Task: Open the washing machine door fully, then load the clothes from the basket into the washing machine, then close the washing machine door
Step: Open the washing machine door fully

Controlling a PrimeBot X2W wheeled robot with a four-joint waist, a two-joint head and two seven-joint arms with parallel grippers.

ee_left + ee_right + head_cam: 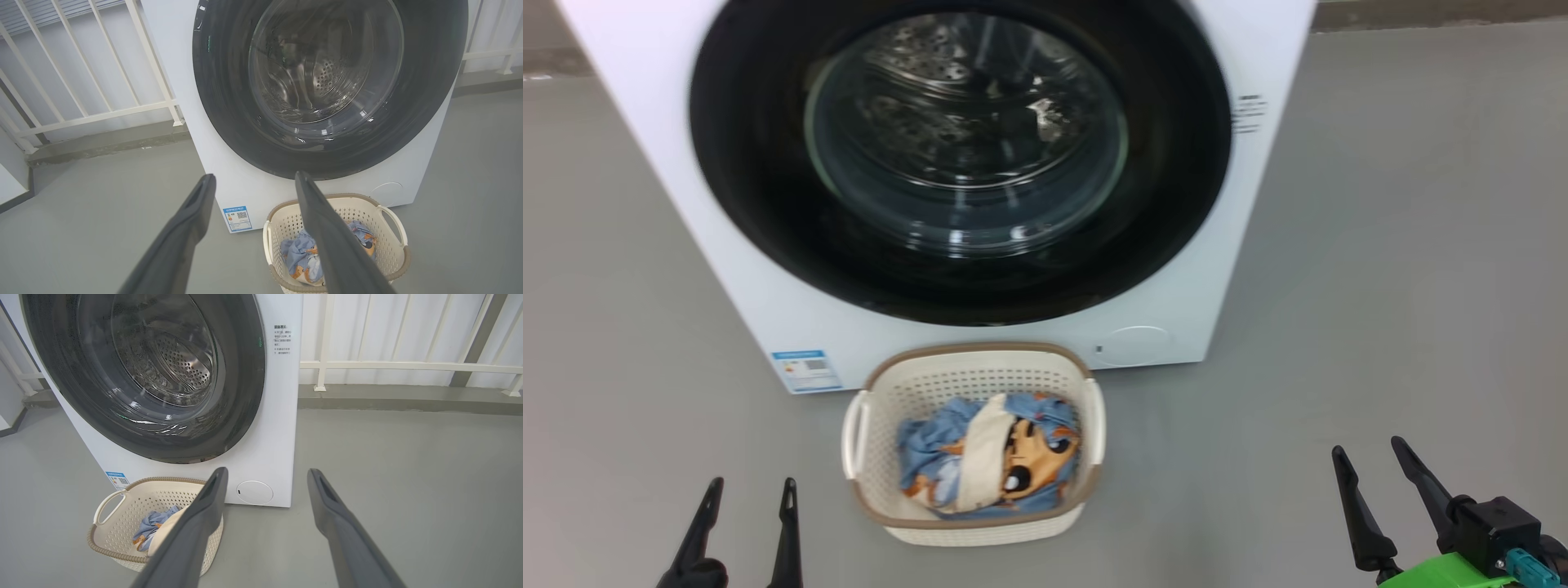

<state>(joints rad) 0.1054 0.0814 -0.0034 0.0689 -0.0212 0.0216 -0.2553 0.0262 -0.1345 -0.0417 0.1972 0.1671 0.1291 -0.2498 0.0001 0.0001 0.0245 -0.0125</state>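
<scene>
The white washing machine (pixel 645 98) stands ahead with its round black-rimmed door (pixel 752 188) slightly ajar; the steel drum shows through the glass. On the floor right before it sits the cream basket (pixel 970 367) holding the light-blue clothes (pixel 931 445) with an orange cartoon print and a cream panel. My left gripper (pixel 750 492) hangs open at the lower left of the basket, and my right gripper (pixel 1370 454) stands open at the lower right, both well clear of everything. The door (pixel 220 102) and basket (pixel 388 253) also appear in the left wrist view.
Grey floor (pixel 1380 286) spreads on both sides of the machine. A white railing (pixel 408 365) on a low kerb runs behind it, with railing (pixel 94 114) at the left too. A blue label (pixel 805 370) marks the machine's lower left front.
</scene>
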